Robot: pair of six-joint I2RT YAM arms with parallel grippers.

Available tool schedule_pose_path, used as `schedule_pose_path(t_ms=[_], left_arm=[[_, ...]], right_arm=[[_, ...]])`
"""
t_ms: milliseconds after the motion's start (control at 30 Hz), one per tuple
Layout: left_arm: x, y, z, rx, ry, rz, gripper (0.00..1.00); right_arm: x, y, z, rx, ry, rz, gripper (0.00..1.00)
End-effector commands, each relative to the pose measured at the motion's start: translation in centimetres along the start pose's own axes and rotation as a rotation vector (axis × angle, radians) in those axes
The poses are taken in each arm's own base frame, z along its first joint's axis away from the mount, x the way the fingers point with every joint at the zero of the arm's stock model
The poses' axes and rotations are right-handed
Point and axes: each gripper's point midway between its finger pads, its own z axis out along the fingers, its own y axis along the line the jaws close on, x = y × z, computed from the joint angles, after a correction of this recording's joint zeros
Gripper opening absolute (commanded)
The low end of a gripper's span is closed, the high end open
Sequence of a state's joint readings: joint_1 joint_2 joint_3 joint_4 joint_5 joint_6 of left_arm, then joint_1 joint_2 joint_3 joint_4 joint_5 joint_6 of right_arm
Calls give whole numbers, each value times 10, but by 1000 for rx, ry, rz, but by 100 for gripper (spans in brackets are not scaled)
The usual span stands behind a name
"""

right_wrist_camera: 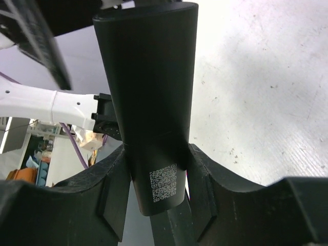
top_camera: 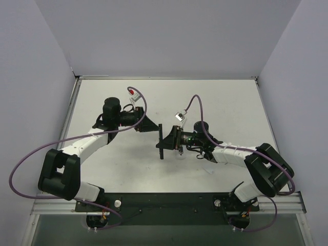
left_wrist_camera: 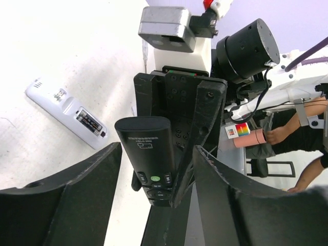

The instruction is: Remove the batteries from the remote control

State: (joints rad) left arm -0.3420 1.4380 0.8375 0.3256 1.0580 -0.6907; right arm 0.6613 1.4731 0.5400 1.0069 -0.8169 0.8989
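Observation:
A black remote control is held level on its long edge above the table, my right gripper shut on its lower back, where a white code label shows. Its back looks closed there. From overhead it is a dark narrow bar between the two arms. My left gripper is open, one jaw on each side of the remote's button end, apart from it. In the top view the left gripper sits just up and left of the remote. The batteries are hidden.
A white remote lies on the table at the left of the left wrist view, an open bay in its back with dark contents I cannot make out. Grey walls close in the left, back and right sides.

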Motion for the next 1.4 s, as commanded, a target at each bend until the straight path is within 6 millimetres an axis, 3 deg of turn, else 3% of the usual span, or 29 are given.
schedule_pose_path(t_ms=[0,100,233,267,367,467,633,900,1367], left_arm=[[-18,-15,-8,-9,-47,123,74],[-14,-16,-8,-9,-37,118,82],[-18,-1,-21,-181,-73,245,80],[-15,0,-22,-217,-70,278,79],[-5,7,-32,-365,-60,355,75],[-1,12,-39,-475,-89,384,72],[23,5,-21,-515,-71,460,75],[59,27,10,-578,31,414,74],[56,42,37,-597,54,445,66]], right_arm=[[-13,7,1,-12,-34,-14,0],[-15,7,1,-13,-36,1,0],[-28,0,0,43,-72,86,0],[-26,-18,-2,140,-69,161,0],[-27,-48,-12,349,-59,294,0],[-38,-50,-15,388,-107,318,0],[-51,-60,-15,475,-173,404,0],[-64,-64,-12,508,-230,485,0],[-62,-57,-14,528,-245,493,0]])
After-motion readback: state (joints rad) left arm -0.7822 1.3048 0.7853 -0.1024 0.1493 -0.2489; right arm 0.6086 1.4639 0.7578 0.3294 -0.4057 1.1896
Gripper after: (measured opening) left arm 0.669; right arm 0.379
